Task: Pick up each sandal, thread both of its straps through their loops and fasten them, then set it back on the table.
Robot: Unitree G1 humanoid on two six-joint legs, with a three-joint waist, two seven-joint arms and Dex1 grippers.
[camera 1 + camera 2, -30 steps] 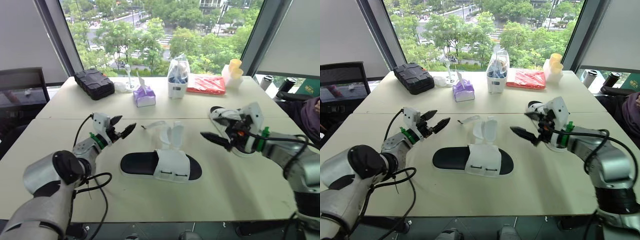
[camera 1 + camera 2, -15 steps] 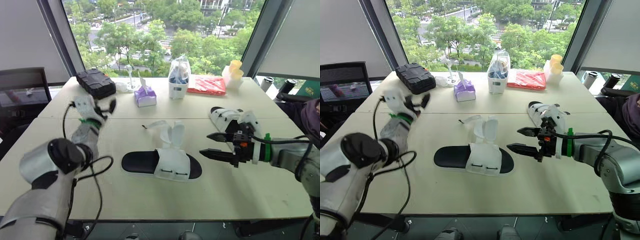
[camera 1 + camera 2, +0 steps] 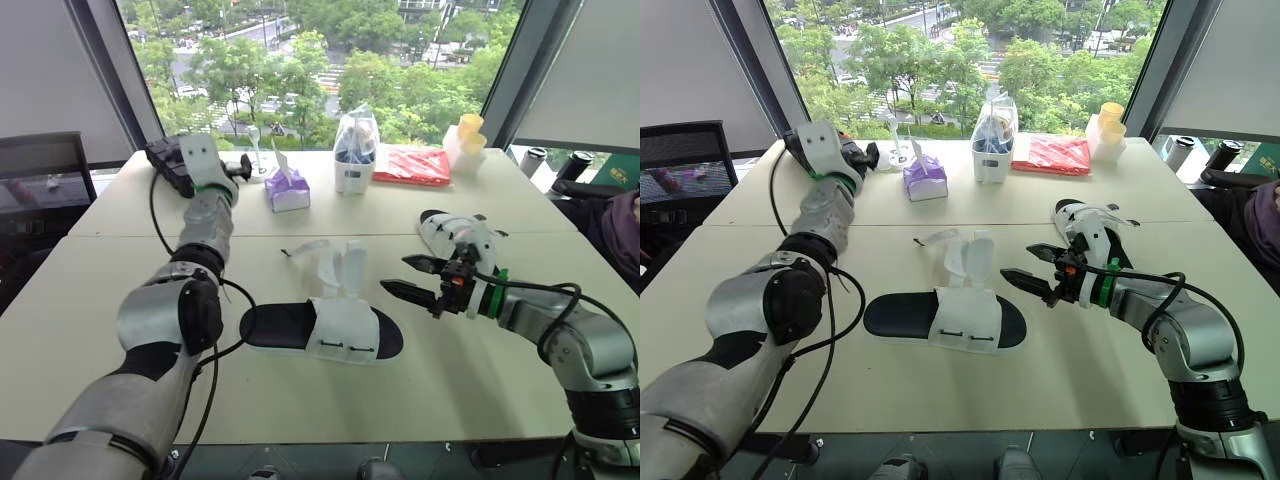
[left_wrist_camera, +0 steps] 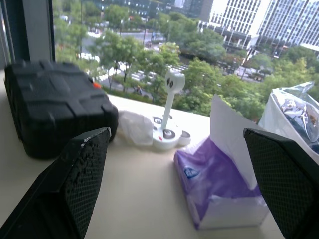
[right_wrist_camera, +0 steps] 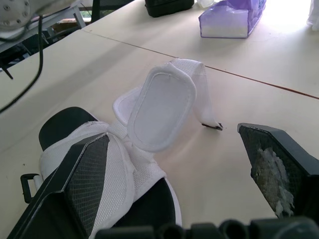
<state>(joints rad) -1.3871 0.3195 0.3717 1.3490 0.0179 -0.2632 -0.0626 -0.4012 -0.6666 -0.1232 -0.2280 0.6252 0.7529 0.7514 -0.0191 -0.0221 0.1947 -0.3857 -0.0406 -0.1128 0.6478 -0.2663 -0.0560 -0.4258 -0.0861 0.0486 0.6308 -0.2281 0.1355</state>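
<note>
A black-soled sandal (image 3: 320,330) with white straps lies in the middle of the table. Its two strap flaps (image 3: 340,268) stand up unfastened, and a loose strap end trails toward the back. A second sandal (image 3: 455,235) lies at the right, behind my right arm. My right gripper (image 3: 405,277) is open, hovering just right of the middle sandal with nothing between its fingers. In the right wrist view the raised flap (image 5: 162,112) lies ahead of the fingers. My left gripper (image 3: 238,166) is open, held high at the back left next to a black case (image 3: 170,160).
Along the window edge stand a purple tissue box (image 3: 287,190), a small white stand (image 4: 167,114), a bagged container (image 3: 355,155), a red packet (image 3: 415,168) and yellow cups (image 3: 467,140). A person's purple sleeve (image 3: 625,225) shows at the right edge. A seam crosses the table behind the sandal.
My left arm swung up and away from beside the sandal to the back left by the black case. My right gripper edged left toward the middle sandal, still open.
</note>
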